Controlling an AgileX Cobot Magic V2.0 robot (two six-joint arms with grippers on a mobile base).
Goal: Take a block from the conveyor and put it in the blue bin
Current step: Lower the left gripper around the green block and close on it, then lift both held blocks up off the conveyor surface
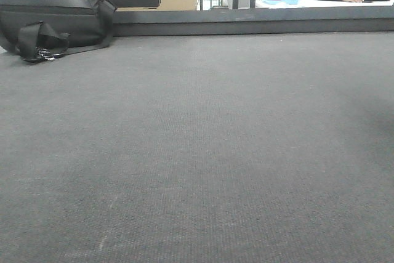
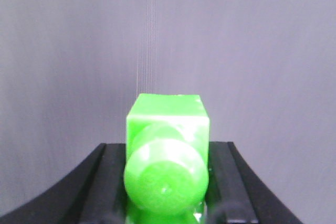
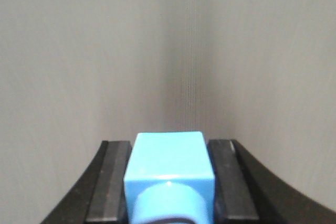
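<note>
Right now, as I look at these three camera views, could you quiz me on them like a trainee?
1. True or false: the left end effector is shut on a green block.
2. Which colour is the block held in the right end effector? A red, B blue, C yellow.
3. Fill in the blank: in the front view, a black ____ lies at the far left of the conveyor.

Key:
1. True.
2. B, it is the blue block.
3. bag.
</note>
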